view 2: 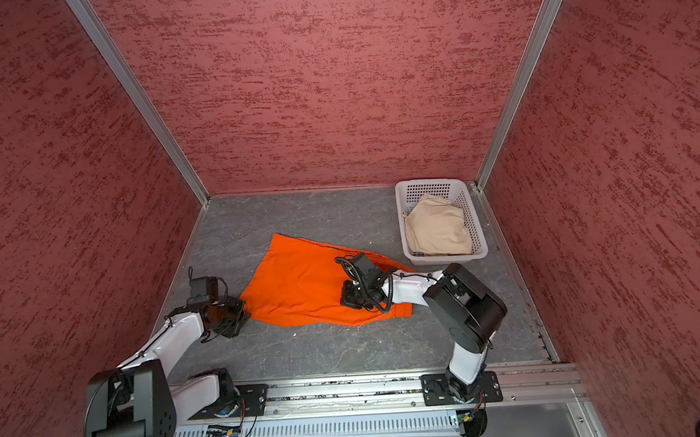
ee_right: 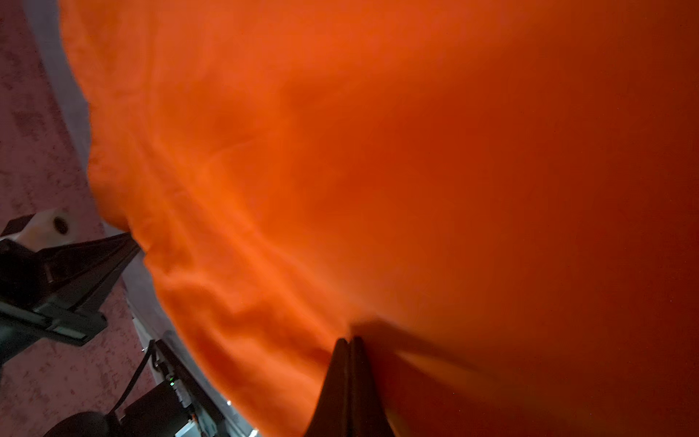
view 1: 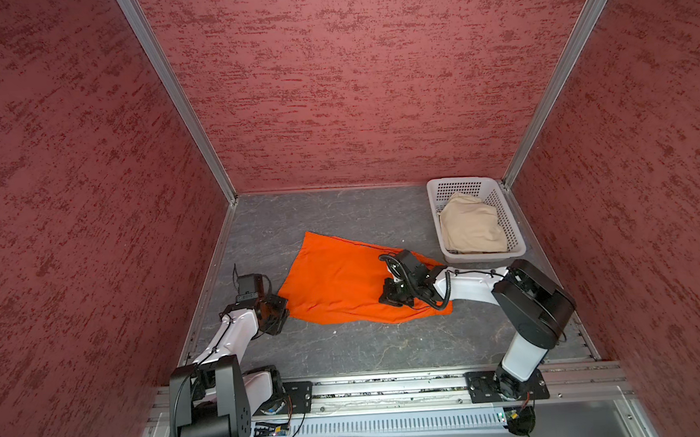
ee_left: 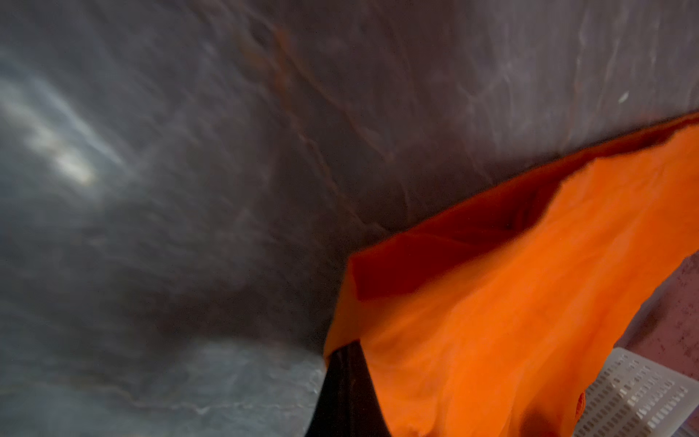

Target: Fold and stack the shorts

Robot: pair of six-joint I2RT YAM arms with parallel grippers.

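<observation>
The gray veined table (view 1: 348, 353) is boxed in by rough red walls (view 1: 352, 82) on the left, far and right sides, with a metal rail (view 1: 392, 385) along its near edge. The orange shorts (view 1: 335, 278) (view 2: 298, 285) lie spread at mid-table as a smooth, thin, lightly creased sheet, with one pointed corner toward the far side. Bare table lies open beyond them and in a strip between them and the rail.

The left gripper (view 1: 283, 312) (view 2: 246, 313) sits low at their near-left corner, clamped on the hem. In the left wrist view, cloth rises off the table from its dark finger (ee_left: 344, 393). The right gripper (view 1: 388, 298) (ee_right: 350, 342) is over their right part, its fingers pressed together with the tips against the cloth. Whether a fold is caught cannot be told.

A white perforated basket (view 1: 461, 188) (view 2: 427, 190) stands in the far-right corner, near the orange cloth's right end but apart from it. The beige shorts (view 1: 471, 224) (view 2: 438, 226) are bunched inside it.
</observation>
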